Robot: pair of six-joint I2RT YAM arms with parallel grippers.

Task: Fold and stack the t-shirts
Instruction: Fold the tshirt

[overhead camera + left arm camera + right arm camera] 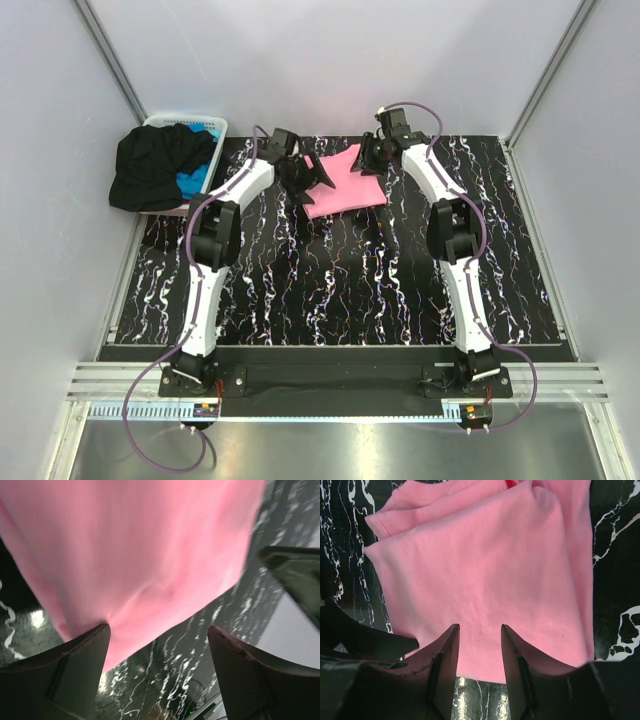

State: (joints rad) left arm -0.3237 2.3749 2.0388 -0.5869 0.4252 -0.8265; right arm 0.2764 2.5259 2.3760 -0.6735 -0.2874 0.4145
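A folded bright pink t-shirt lies at the far middle of the marbled black bench, its long axis running roughly left to right. It sits between the two arms, equally near each. The left jaws stand wide apart at its left edge and the right jaws narrowly apart over its right edge; neither appears clamped on cloth.

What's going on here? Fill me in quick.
The robot is working on the pink t-shirt, already partly folded, at the table's far middle. The left fingers and right fingers stand open at its edges. The black t-shirt and blue t-shirt lie heaped in the white basket at far left.
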